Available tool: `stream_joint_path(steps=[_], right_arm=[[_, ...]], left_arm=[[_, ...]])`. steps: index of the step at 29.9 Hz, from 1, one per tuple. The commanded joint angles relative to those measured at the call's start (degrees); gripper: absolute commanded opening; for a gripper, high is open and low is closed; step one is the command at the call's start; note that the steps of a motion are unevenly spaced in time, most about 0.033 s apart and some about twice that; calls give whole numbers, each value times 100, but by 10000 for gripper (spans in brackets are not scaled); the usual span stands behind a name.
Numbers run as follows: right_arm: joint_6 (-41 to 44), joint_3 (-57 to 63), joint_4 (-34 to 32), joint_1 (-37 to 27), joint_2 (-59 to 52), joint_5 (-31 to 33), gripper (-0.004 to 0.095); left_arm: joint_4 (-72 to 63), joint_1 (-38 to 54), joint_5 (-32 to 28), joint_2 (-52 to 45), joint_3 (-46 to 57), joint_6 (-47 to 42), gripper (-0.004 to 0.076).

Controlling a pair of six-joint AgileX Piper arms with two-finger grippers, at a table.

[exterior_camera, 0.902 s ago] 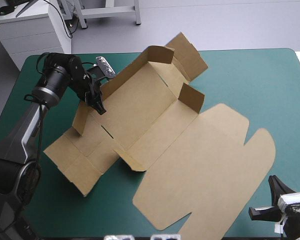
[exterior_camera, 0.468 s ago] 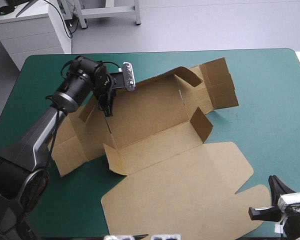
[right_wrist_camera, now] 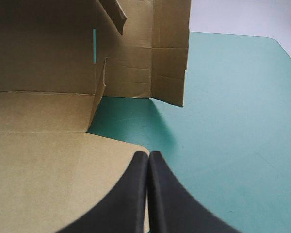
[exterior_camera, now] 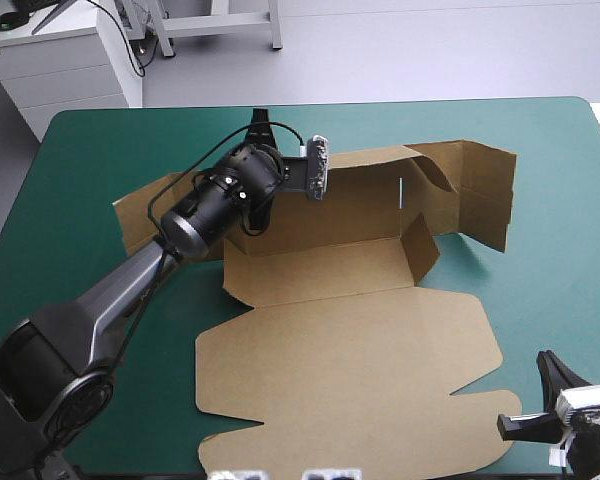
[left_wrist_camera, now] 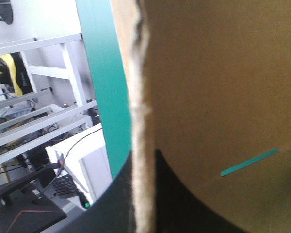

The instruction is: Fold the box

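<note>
The box [exterior_camera: 350, 340] sat centrally, lid flat, with open teal-green counter [exterior_camera: 555, 200] to its right. Your left pincer [left_wrist_camera: 144, 162] clamped its far wall's edge. The right pincer [right_wrist_camera: 148, 156] sat closed by the near-right corner.

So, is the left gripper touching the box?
Touching. The left wrist view shows the box wall's edge running down between the left gripper, pinched by its black fingers.
</note>
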Motion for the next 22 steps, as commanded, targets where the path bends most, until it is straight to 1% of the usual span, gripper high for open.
stream_joint_path(steps=[1, 4, 8, 10, 12, 22], right_arm=[[-8, -174, 22, 3, -2, -433, -19], [-8, -174, 22, 3, -2, -433, -19], [-8, -174, 22, 3, -2, -433, -19], [-8, -174, 22, 3, -2, -433, -19], [-8, -174, 22, 3, -2, -433, -19], [-8, -174, 39, 3, -2, -433, -19]], left_arm=[[949, -439, -232, -285, 54, -529, -8], [1601, -695, -390, -327, 403, -1053, -8], [2419, -904, -867, -586, 1080, -1911, -8], [2833, -979, -1108, -797, 1475, -2438, -8], [3249, -1036, -1228, -990, 1821, -2997, -8], [5468, -1221, -1239, -1686, 3378, -5116, -8]])
